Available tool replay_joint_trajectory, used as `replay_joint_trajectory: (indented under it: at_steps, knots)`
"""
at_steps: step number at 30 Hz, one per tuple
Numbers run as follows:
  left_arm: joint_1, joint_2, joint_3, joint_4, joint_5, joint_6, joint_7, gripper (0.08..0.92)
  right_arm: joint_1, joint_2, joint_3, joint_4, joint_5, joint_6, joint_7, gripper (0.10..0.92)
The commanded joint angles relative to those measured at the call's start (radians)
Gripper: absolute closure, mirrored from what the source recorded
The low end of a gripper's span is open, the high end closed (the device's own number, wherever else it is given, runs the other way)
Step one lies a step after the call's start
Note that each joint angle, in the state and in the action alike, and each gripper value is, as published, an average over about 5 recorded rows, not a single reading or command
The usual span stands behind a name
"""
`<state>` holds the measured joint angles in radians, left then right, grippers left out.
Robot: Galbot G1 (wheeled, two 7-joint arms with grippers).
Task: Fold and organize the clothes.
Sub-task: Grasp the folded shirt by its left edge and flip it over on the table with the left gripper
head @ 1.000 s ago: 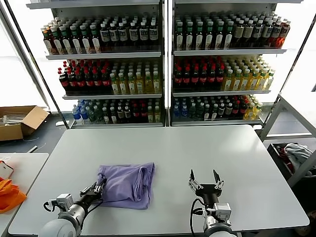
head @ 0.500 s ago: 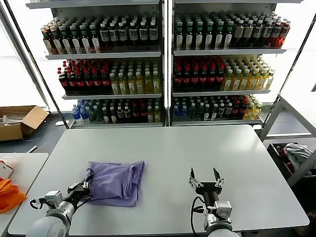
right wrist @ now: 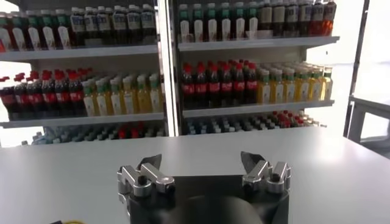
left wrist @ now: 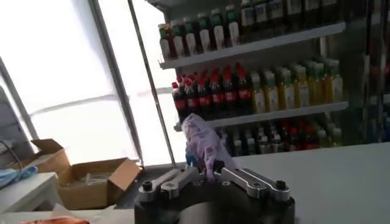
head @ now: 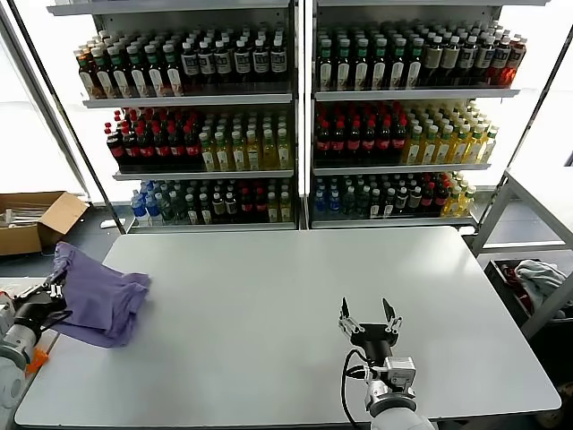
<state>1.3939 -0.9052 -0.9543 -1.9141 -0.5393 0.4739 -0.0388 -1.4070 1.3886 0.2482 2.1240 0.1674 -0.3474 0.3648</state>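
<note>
Shirt held at the table's left edge

Left gripper (head: 55,291) sits at the far left edge of the white table (head: 295,296), its jaws clenched on a bunched edge of the lavender T-shirt (head: 100,298). The folded shirt hangs raised from that grip, part of it over the table's left rim. In the left wrist view a wad of purple fabric (left wrist: 204,143) stands up between the closed fingers. Right gripper (head: 368,315) hovers over the near middle of the table, well apart from the shirt, jaws spread wide and holding nothing. Shelves of bottled drinks (head: 295,116) stand behind the table.
</note>
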Motion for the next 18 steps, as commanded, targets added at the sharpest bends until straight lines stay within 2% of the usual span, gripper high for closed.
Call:
replay_joint_trajectory:
  at_steps: [1,8,13,18]
  knots:
    - [0.032,0.015,0.014,-0.133,0.075,-0.008,0.005,0.882,0.005,0.011,-0.004,-0.013,-0.013,-0.007,0.002,0.203]
    - [0.012,-0.195,0.448,-0.281,0.138,0.026,-0.042,0.882,-0.048,0.018,0.017,0.002,-0.051,-0.012,0.005,0.203]
    - [-0.071,-0.362,0.707,-0.158,0.302,0.011,-0.039,0.882,-0.101,0.026,0.029,0.027,-0.097,-0.024,0.005,0.203]
    - [-0.135,-0.441,0.810,-0.076,0.356,0.028,-0.046,0.882,-0.117,0.033,0.030,0.039,-0.139,-0.040,0.010,0.203]
